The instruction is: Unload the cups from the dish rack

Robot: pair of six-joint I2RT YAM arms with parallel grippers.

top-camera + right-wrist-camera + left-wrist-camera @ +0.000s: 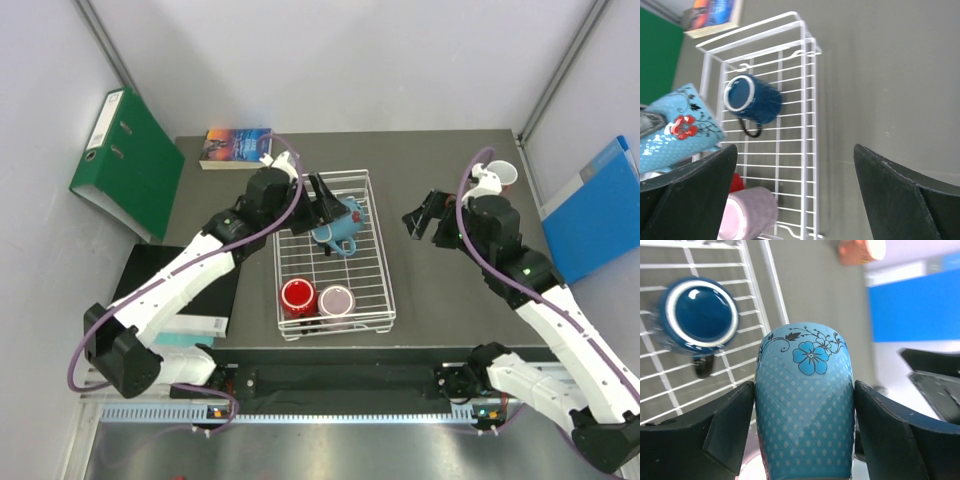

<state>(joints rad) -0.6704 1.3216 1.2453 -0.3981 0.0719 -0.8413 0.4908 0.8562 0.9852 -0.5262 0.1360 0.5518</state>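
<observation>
Left tool (804, 390) around teal mug (805, 435) over rack (774, 280)

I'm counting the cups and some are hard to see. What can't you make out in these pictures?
Top view: dark blue ceramic mug, partly hidden under the teal flowered mug in the left gripper.
Left wrist view: salmon-pink mug, blurred and cut off by the top edge.
Right wrist view: red mug, mostly behind a finger of the right gripper.
</observation>
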